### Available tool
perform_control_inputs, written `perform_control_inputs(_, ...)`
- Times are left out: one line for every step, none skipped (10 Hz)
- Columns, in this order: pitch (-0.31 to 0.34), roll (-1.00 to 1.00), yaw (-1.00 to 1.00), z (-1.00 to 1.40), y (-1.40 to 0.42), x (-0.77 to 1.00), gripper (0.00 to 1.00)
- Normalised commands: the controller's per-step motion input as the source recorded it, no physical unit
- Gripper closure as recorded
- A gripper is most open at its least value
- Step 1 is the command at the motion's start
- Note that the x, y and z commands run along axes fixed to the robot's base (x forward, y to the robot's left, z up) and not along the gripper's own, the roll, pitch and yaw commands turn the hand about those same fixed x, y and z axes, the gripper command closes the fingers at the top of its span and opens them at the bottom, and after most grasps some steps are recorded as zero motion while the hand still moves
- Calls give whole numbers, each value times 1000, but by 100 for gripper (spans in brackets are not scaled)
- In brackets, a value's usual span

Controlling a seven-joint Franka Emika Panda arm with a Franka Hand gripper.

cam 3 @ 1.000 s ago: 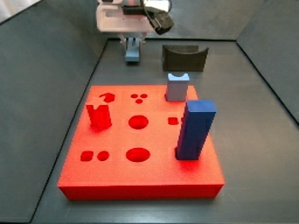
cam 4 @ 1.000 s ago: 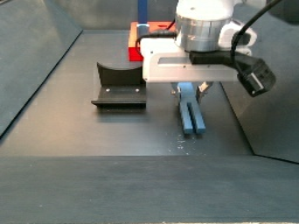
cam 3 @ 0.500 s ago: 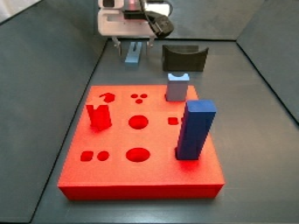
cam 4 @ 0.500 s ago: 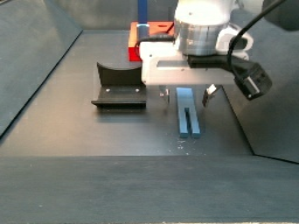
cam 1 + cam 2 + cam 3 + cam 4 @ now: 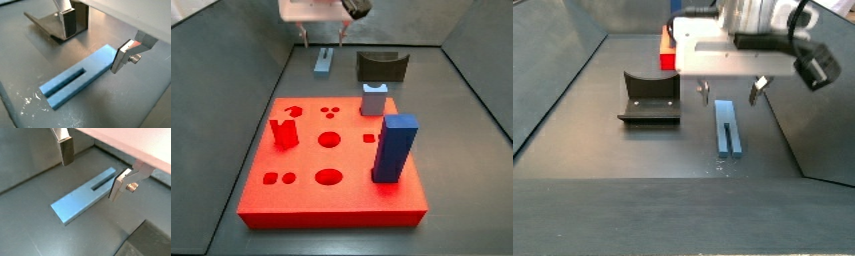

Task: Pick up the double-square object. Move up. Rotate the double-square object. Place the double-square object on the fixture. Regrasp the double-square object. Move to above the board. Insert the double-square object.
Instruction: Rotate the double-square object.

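Note:
The double-square object (image 5: 325,61) is a pale blue slotted bar lying flat on the dark floor beyond the red board (image 5: 305,165). Both wrist views show it lengthwise under the hand (image 5: 77,82) (image 5: 87,198). My gripper (image 5: 323,38) hangs above it, open, with the fingers clear of the bar and nothing between them (image 5: 730,92). In both wrist views the gripper (image 5: 93,44) (image 5: 92,170) has one finger (image 5: 120,62) over the bar's end and the other well off to its side. The fixture (image 5: 381,67) (image 5: 649,100) stands beside the bar.
On the board stand a tall dark blue block (image 5: 394,148), a short grey peg (image 5: 373,100) and a red upright piece (image 5: 285,132). Dark sloping walls (image 5: 567,70) enclose the floor. The board's red edge (image 5: 669,45) shows behind the gripper.
The gripper has risen straight up from the floor, its fingers now above the bar. The bar lies where it was, not lifted.

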Motion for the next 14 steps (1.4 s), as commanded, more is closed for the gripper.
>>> perform_control_inputs(102,91,-8,997,5,-24,0)
perform_control_inputs(104,102,-6,905,4,-26,0)
perform_control_inputs(108,122,-1,730,0,-25,0)
perform_control_inputs(0,0,1000,0,0,0,0)
perform_control_inputs(1,1,1000,-171,-5,-4,0)
perform_control_inputs(2,2,1000,-248,-3,-9,0)
perform_control_inputs(1,2,1000,-214,5,35,0)
perform_control_inputs(0,1,1000,-131,0,34,0)
perform_control_inputs(1,0,1000,-65,1,26,0)
perform_control_inputs(1,0,1000,-60,1,25,0)
perform_control_inputs(1,0,1000,-58,1,26,0)
perform_control_inputs(1,0,1000,-54,1,28,0)
perform_control_inputs(0,0,1000,-43,0,28,0)
perform_control_inputs(0,0,1000,-39,0,29,0)
